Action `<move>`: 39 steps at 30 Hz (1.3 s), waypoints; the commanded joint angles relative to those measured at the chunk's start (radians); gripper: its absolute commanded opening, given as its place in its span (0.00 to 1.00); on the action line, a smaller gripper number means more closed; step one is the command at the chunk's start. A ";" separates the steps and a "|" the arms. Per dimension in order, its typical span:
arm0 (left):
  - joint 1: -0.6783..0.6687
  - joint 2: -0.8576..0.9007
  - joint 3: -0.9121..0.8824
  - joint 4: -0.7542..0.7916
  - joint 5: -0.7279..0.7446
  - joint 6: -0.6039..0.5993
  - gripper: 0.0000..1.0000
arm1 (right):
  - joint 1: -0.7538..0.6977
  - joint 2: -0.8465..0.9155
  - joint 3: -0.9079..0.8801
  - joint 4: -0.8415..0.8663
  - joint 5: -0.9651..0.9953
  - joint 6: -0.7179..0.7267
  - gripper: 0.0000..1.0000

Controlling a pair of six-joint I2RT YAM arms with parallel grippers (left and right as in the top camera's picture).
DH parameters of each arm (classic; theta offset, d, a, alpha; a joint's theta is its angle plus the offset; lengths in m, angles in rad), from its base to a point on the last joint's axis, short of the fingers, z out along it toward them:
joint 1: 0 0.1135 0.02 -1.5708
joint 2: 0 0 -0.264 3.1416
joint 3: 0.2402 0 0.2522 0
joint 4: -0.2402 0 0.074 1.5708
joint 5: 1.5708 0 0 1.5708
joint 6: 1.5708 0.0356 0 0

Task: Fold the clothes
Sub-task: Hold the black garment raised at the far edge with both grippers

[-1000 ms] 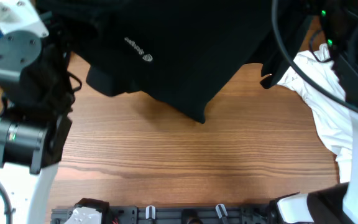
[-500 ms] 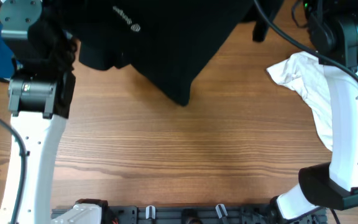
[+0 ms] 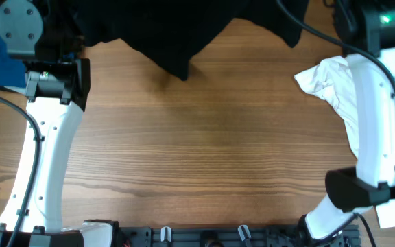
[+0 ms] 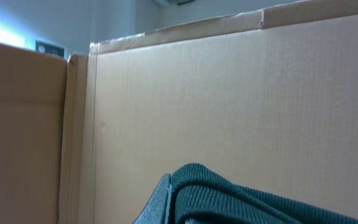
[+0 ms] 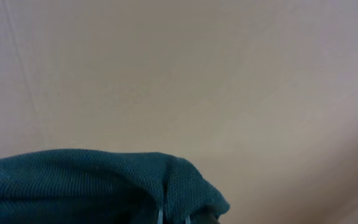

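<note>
Since a second ago, the black T-shirt (image 3: 173, 38) has drawn away toward the far edge of the table (image 3: 204, 158), and both your arms have stretched out with it. You have no fold to show yet; by my judgement the whole folding is left. The shirt hangs bunched and uneven, one corner drooping lowest, its logo out of sight. Your left gripper (image 4: 173, 214) and right gripper (image 5: 174, 218) each clamp a pinch of its dark knit. The white T-shirt (image 3: 334, 82) lies apart, at the right.
</note>
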 commanded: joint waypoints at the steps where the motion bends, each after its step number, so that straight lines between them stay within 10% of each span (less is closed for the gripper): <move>1: 0.031 0.010 0.018 0.016 -0.026 0.072 0.04 | -0.039 0.065 0.023 0.071 0.051 -0.044 0.04; 39: 0.085 0.200 0.145 0.199 0.222 0.056 0.06 | -0.145 0.215 0.023 0.330 -0.184 -0.065 0.04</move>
